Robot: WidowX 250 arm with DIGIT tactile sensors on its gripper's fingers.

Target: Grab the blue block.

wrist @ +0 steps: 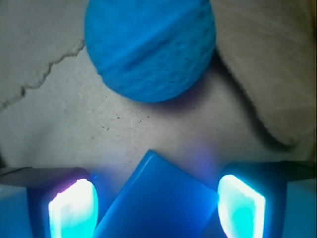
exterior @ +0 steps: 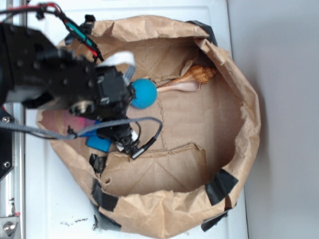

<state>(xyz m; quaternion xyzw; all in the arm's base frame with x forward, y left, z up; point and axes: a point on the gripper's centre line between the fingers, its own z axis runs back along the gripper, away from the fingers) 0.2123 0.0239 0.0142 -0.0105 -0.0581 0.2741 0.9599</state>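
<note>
The gripper (wrist: 156, 203) hung low inside the paper bag (exterior: 239, 99), its jaws wide apart and holding nothing, apparently lined up to straddle the block (wrist: 153, 198). The block lay flat on the bag's floor between the two fingers (wrist: 72, 208), turned corner-forward, clear of both pads as far as could be seen. Just beyond it sat the ball (wrist: 150, 47), apart from the block. Farther off lay a shell (exterior: 199, 74).
</note>
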